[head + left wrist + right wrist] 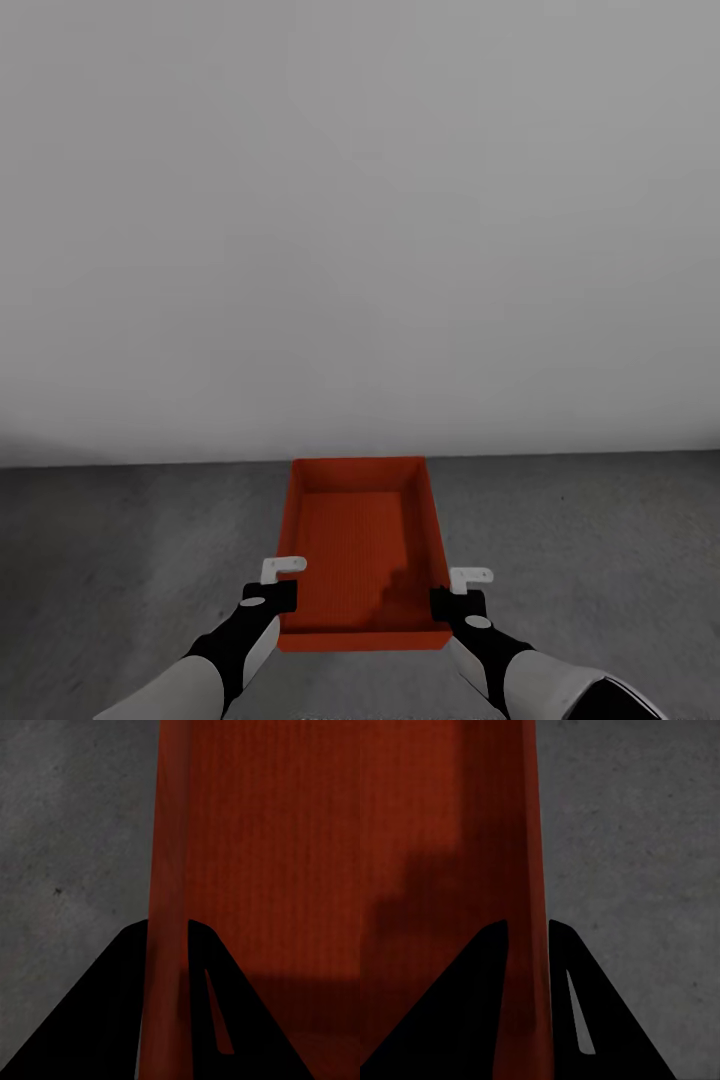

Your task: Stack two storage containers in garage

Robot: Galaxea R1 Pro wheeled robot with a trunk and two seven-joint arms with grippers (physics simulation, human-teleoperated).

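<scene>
One orange-red storage container (362, 545) is held level in front of me, above the dark grey concrete floor (120, 560) of the garage. My left gripper (276, 597) is shut on the container's left wall near its front corner, and that wall (169, 945) runs between the black fingers (112, 1012). On the opposite side my right gripper (447, 603) is shut on the right wall (529, 945), which passes between its fingers (585, 1012). The ribbed inner bottom (277, 832) is bare. The second container is out of view.
A plain white-grey wall (360, 220) stands close ahead and meets the floor just past the container's far end. Speckled concrete (645, 855) stretches to both sides of the bin.
</scene>
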